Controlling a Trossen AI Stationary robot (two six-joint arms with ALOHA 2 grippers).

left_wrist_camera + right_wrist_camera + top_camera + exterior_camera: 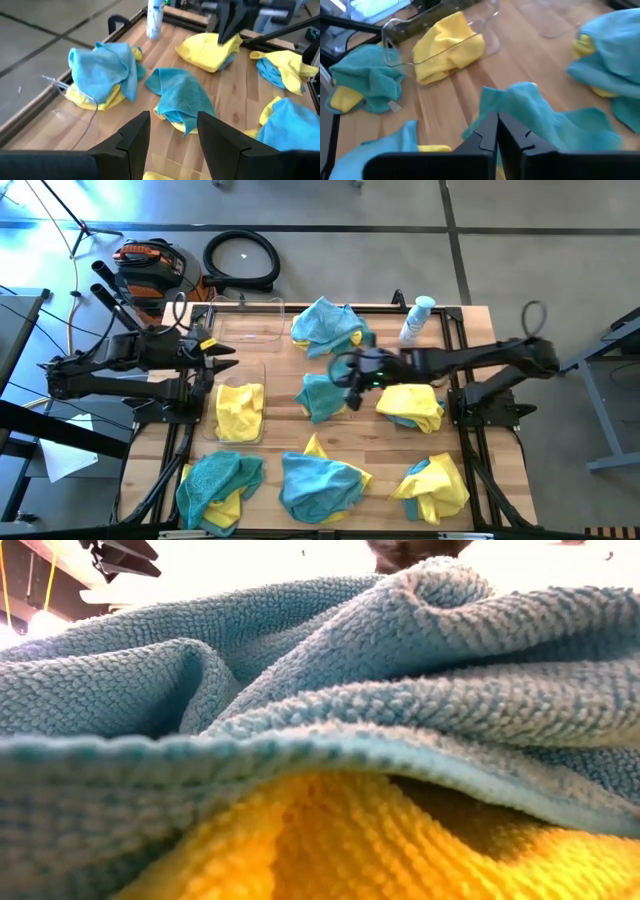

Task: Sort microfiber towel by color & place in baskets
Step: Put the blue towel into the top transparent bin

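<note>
The right gripper [350, 385] reaches to the middle of the high view, over a teal towel [322, 395] at the table's [380, 442] centre. In the right wrist view its fingers [487, 132] are pressed together, in the air well above that teal towel [540, 117], with no cloth between them.

The left gripper [222, 366] sits at the left of the high view, above the baskets, its fingers [132, 137] standing apart with nothing between them.

Two clear baskets lie at the left side of the table: the near basket [240, 412] holds a yellow towel [240, 408]; the far basket [248, 328], toward the upper left, looks bare inside.

Other towels lie in mixed heaps around the table:
- a teal-over-yellow heap [328, 325] at upper centre
- a yellow towel on teal [410, 405] just right of the right gripper
- a teal and yellow heap [218, 485] at lower left
- a teal heap [320, 480] at lower centre
- a yellow and teal heap [432, 485] at lower right

A white-and-blue bottle [416, 320] stands at the upper right of the table. The low view is filled by teal cloth [300, 670] lying over yellow cloth [380, 840].
</note>
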